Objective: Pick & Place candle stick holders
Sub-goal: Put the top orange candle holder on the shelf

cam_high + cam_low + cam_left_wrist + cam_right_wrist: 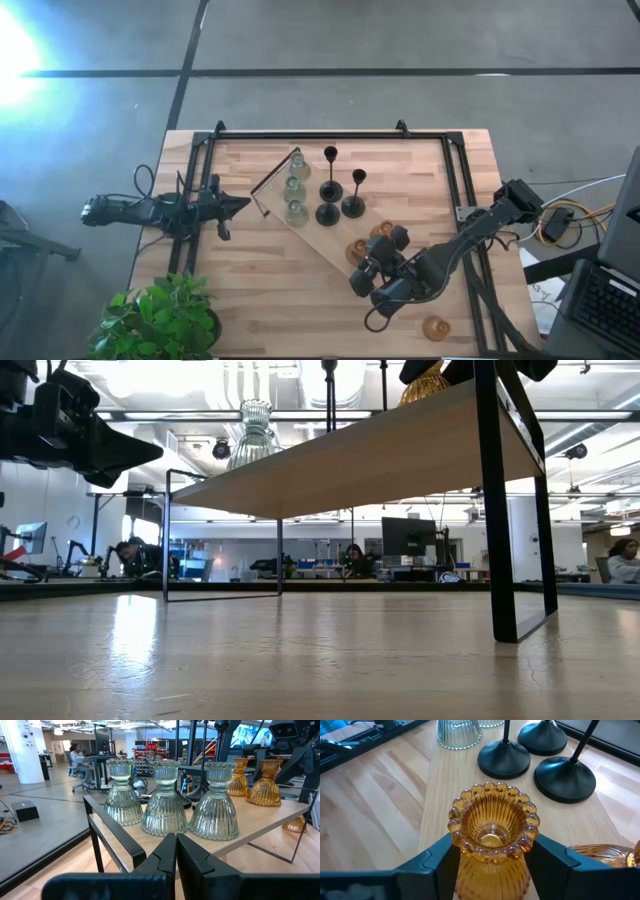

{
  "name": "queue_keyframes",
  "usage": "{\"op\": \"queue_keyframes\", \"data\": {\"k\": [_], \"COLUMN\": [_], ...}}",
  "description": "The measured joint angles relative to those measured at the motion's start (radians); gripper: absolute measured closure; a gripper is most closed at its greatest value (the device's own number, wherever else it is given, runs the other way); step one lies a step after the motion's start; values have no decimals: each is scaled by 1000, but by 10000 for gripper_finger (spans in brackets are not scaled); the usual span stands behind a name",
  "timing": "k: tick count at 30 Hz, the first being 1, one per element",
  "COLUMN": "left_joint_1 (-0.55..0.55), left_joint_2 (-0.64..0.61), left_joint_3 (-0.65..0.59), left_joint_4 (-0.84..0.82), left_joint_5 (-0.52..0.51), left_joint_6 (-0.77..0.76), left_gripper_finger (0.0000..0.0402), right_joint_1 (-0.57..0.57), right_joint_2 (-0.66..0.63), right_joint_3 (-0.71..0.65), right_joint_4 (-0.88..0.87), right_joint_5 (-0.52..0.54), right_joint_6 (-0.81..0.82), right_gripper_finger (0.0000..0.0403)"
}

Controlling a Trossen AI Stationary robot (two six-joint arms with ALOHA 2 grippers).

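Note:
A raised wooden board [320, 240] bears three pale green glass holders [165, 800], three black stemmed holders [335, 200] and two amber glass holders [252, 780], all upright on their bases. My right gripper [492, 852] is open above the board's near end. Its fingers flank one amber holder [492, 835] just under its beaded rim. The second amber holder [607, 855] stands close beside it. A third amber holder [435, 327] stands on the table near the front right. My left gripper [243, 203] waits shut and level at the board's left end, holding nothing. My right gripper has one finger [437, 862] on each side of the amber holder's neck [490, 870], slanting down from the table's near right. I cannot tell whether the fingers touch the glass. The holder stands upright on the board.
The board stands on thin black legs [500, 510] with open room under it. A black frame [455, 170] runs along the table's sides. A potted plant [160, 320] sits at the near left corner. Cables and a box [555, 225] lie off the right edge.

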Motion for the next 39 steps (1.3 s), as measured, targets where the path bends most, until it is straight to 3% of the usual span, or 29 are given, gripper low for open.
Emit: {"op": "queue_keyframes", "data": {"k": [13, 20, 31, 34, 39], "left_joint_1": [0, 0, 0, 0, 0], "left_joint_2": [0, 0, 0, 0, 0], "left_joint_3": [0, 0, 0, 0, 0], "left_joint_4": [0, 0, 0, 0, 0], "left_joint_5": [0, 0, 0, 0, 0], "left_joint_6": [0, 0, 0, 0, 0], "left_gripper_finger": [384, 383, 383, 383, 383], "right_joint_1": [28, 41, 42, -3, -154], "right_joint_2": [-30, -78, -214, -287, -395], "right_joint_3": [16, 16, 73, 110, 133], "right_joint_4": [1, 1, 7, 2, -6], "right_joint_5": [17, 92, 130, -1, -424], "right_joint_6": [-5, -39, -264, -377, -540], "right_gripper_finger": [192, 193, 193, 194, 219]}}
